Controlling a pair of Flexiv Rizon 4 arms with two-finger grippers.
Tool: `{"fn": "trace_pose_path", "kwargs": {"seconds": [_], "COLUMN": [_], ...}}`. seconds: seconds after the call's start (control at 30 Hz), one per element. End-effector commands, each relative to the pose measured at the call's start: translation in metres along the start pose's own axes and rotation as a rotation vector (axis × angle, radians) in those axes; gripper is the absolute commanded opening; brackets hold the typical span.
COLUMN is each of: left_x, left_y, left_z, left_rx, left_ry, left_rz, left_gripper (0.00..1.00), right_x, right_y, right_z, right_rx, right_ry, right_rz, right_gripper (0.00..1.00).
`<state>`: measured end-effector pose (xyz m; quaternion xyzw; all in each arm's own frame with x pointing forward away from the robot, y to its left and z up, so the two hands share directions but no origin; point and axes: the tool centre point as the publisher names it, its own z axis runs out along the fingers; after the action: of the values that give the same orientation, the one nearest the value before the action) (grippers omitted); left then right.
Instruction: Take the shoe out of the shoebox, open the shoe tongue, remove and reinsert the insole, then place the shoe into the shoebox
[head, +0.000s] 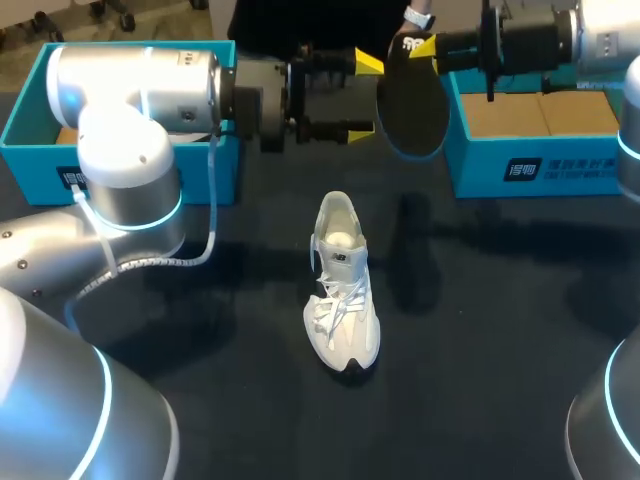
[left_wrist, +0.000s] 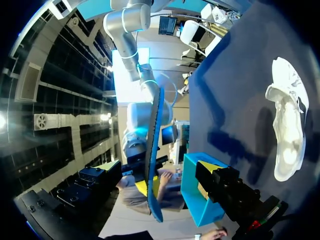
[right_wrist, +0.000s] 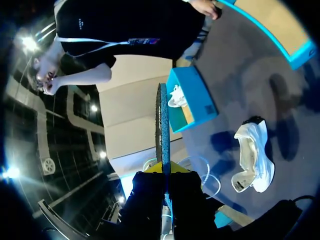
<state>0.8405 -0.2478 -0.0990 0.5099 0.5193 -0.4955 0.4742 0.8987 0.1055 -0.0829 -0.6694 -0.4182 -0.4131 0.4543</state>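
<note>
The white shoe (head: 343, 290) is set on the dark bench (head: 500, 310). Up behind the shoe, the dark insole (head: 412, 110) is pinched in the right tool (head: 418, 47). The left tool (head: 362, 95) is seen open, just beside the insole. A blue shoebox (head: 560, 170) is set behind the shoe.

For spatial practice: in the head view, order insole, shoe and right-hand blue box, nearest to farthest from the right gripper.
1. insole, clamped in the right gripper.
2. right-hand blue box, just to its right.
3. shoe, in the middle, toward the robot.
</note>
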Motion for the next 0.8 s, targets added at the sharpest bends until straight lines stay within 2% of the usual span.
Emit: {"fn": "trace_pose_path", "kwargs": {"seconds": [0.03,0.4,0.5,0.8], "left_x": [-0.001,-0.001,-0.002,0.001], "left_y": [0.001,0.001,-0.006,-0.003], "left_z": [0.0,0.0,0.0,0.005], "left_rx": [0.003,0.003,-0.004,-0.02], "left_ry": [0.002,0.002,0.0,0.004], "left_rz": [0.0,0.0,0.016,0.024], "left_gripper": [1.0,1.0,1.0,1.0], "right_x": [0.006,0.005,0.004,-0.003], "right_y": [0.003,0.001,0.0,-0.014], "right_z": [0.006,0.013,0.012,0.02], "right_rx": [0.014,0.021,0.025,0.021], "right_ry": [-0.018,-0.005,-0.004,0.017], "right_rz": [-0.004,-0.008,-0.004,-0.008], "right_gripper": [0.0,0.0,0.0,0.0]}}
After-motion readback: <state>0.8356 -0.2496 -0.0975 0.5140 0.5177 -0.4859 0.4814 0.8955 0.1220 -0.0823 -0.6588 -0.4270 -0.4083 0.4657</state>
